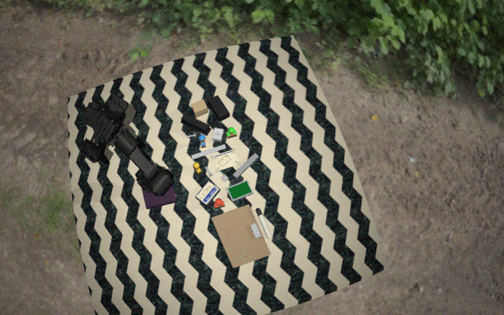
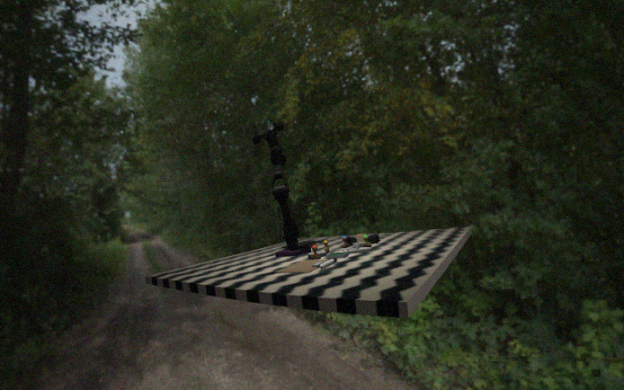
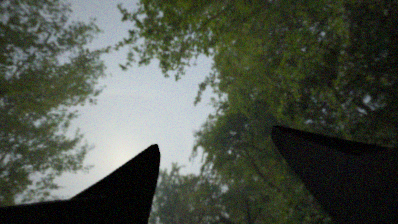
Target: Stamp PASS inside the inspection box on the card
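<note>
My gripper (image 3: 216,137) is open and empty, raised high above the bench and facing trees and sky. Four small stamps stand on the bench: one with a red knob (image 1: 218,202) (image 2: 314,248), one with a yellow knob (image 1: 196,166) (image 2: 325,243), one with a blue knob (image 1: 202,138) and one with a green knob (image 1: 231,131) (image 2: 365,237). Which one is PASS cannot be read. The green ink pad (image 1: 240,190) (image 2: 337,254) lies open near the red stamp. The pale card (image 1: 224,160) lies between two grey bars; its markings are too small to read.
A blue-labelled lid (image 1: 208,192) lies left of the pad. A brown clipboard (image 1: 238,240) and a white marker (image 1: 264,225) lie in front. Grey bars (image 1: 208,151) (image 1: 245,165) flank the card. Two black blocks (image 1: 218,107) (image 1: 195,124), a cardboard box (image 1: 199,107) and a pale box (image 1: 218,133) stand behind.
</note>
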Action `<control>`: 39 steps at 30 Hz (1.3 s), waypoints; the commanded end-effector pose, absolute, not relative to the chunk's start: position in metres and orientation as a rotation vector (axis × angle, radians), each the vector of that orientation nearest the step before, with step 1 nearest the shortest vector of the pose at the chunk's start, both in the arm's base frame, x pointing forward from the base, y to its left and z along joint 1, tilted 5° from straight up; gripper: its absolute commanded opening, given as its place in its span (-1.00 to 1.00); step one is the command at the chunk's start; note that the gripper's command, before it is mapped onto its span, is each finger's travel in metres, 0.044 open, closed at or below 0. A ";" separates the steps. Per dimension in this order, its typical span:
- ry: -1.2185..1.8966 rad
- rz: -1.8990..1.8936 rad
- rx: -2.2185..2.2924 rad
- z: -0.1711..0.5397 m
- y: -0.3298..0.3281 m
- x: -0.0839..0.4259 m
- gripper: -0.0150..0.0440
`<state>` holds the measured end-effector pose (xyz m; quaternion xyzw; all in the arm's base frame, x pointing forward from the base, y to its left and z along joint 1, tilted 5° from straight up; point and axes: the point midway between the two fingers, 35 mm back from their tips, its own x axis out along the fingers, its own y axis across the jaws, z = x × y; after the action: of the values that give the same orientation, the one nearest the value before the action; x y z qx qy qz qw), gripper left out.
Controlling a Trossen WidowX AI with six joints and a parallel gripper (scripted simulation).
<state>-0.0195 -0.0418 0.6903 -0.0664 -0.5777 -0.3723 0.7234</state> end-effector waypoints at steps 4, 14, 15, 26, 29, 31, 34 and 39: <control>-1.397 -0.761 -0.148 0.698 -0.018 -0.040 0.51; -1.792 -0.363 -0.244 0.706 0.105 -0.098 0.23; -1.820 -0.309 -0.261 0.704 0.120 -0.102 0.23; -1.890 0.285 -0.519 0.664 0.272 -0.095 0.23; -1.841 0.432 -0.598 0.647 0.309 -0.081 0.23; -1.792 0.535 -0.647 0.633 0.333 -0.069 0.23; -1.690 0.698 -0.715 0.609 0.368 -0.047 0.23; -1.454 0.935 -0.810 0.562 0.416 -0.002 0.23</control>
<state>-0.0323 0.3884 0.5904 -0.3208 -0.6844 0.3394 0.5599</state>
